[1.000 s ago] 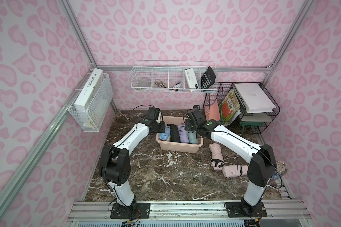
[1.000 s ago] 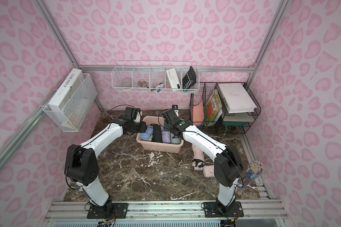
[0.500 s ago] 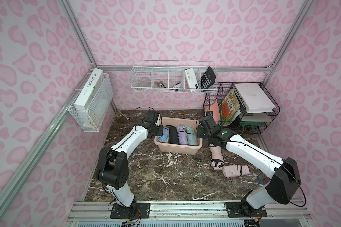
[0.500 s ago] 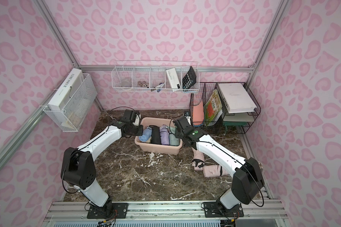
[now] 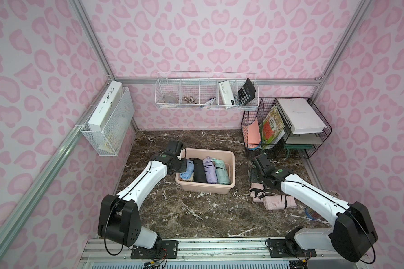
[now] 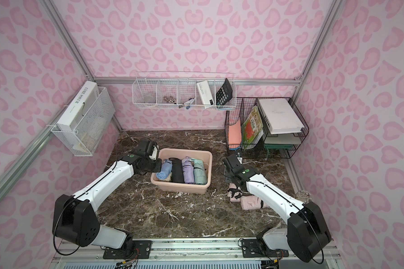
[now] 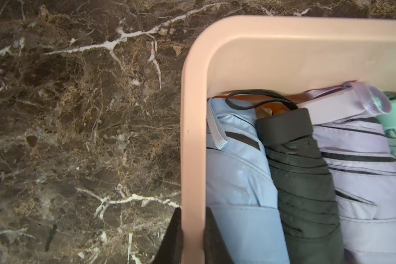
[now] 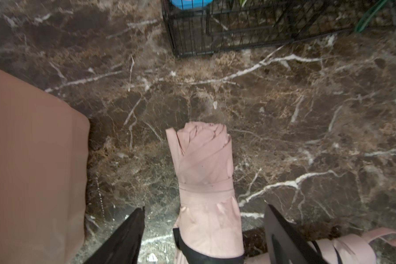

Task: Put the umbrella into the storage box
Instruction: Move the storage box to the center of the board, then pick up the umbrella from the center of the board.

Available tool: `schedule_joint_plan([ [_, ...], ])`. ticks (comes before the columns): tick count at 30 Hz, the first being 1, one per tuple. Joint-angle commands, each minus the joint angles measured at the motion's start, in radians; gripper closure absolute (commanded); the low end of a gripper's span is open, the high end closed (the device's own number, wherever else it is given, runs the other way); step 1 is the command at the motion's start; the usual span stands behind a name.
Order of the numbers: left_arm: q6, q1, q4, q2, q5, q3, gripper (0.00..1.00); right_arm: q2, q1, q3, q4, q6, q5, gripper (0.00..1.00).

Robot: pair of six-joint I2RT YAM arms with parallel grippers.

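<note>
Pinching the storage box (image 7: 193,114) by its rim, the left gripper (image 7: 192,230) is clamped with one finger inside and one outside. Meanwhile the right gripper (image 8: 206,206) has its jaws spread wide, with a pink umbrella (image 8: 204,164) lying on the marble table (image 8: 306,114) right between them and the box off to one side.
</note>
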Motion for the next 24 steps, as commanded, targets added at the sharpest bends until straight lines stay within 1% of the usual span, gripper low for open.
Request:
schedule_joint_plan([
  [1, -0.040, -0.001, -0.005, -0.056, 0.010, -0.025, 0.94, -0.012, -0.025, -0.042, 0.042, -0.034, -0.060, 0.24],
  [9, -0.090, 0.001, -0.031, -0.149, 0.008, -0.124, 0.92, 0.044, -0.084, -0.068, 0.100, -0.099, -0.142, 0.21],
  [12, -0.105, 0.001, -0.032, -0.178, 0.007, -0.146, 0.88, 0.075, -0.087, -0.070, 0.114, -0.116, -0.161, 0.20],
  [14, -0.117, -0.001, -0.032, -0.189, 0.007, -0.158, 0.79, 0.096, -0.087, -0.074, 0.118, -0.119, -0.166, 0.20],
  [17, -0.139, 0.000, -0.038, -0.212, 0.003, -0.164, 0.61, 0.107, -0.087, -0.096, 0.127, -0.117, -0.164, 0.20],
  [18, -0.142, -0.001, -0.040, -0.221, -0.001, -0.162, 0.57, 0.105, -0.087, -0.105, 0.132, -0.115, -0.166, 0.20],
  [20, -0.154, 0.000, -0.055, -0.243, -0.026, -0.150, 0.45, 0.104, -0.087, -0.121, 0.140, -0.110, -0.167, 0.20],
  [22, -0.159, 0.001, -0.068, -0.266, -0.043, -0.135, 0.37, 0.108, -0.087, -0.129, 0.143, -0.108, -0.164, 0.20],
  [24, -0.161, 0.001, -0.081, -0.285, -0.053, -0.119, 0.32, 0.115, -0.087, -0.136, 0.151, -0.108, -0.167, 0.21],
])
